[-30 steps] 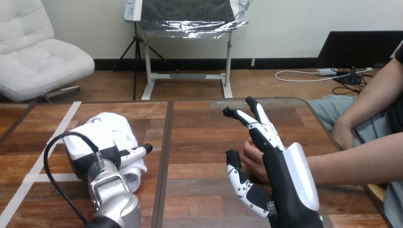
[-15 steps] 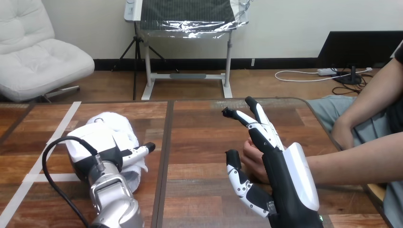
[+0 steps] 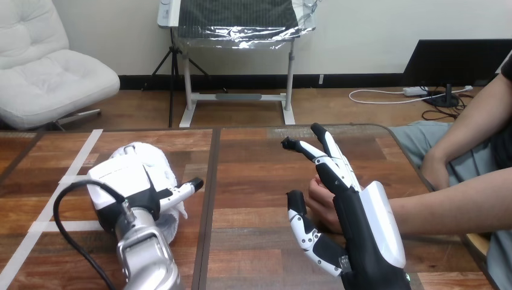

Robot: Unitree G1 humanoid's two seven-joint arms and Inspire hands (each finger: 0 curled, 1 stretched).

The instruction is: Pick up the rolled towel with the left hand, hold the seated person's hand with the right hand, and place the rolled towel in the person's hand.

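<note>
1. My right hand (image 3: 369,232), black with a white back shell, is coming up from the bottom edge nearest me. Its fingers (image 3: 334,163) are stretching straight away from me and its thumb is standing apart. It is gripping nothing.
2. The person's hand (image 3: 320,200) is lying on the brown wooden table (image 3: 259,181) just beyond my right palm, showing between my thumb and fingers. Whether the two are touching, I cannot tell.
3. My left hand (image 3: 124,184) is sitting at the left on its silver forearm, resting over the towel. Whether it is gripping the towel, I cannot tell.
4. The white rolled terry towel (image 3: 156,166) is lying on the table under and beyond my left hand, near a white tape strip (image 3: 83,148) and well apart from the person's hand.
</note>
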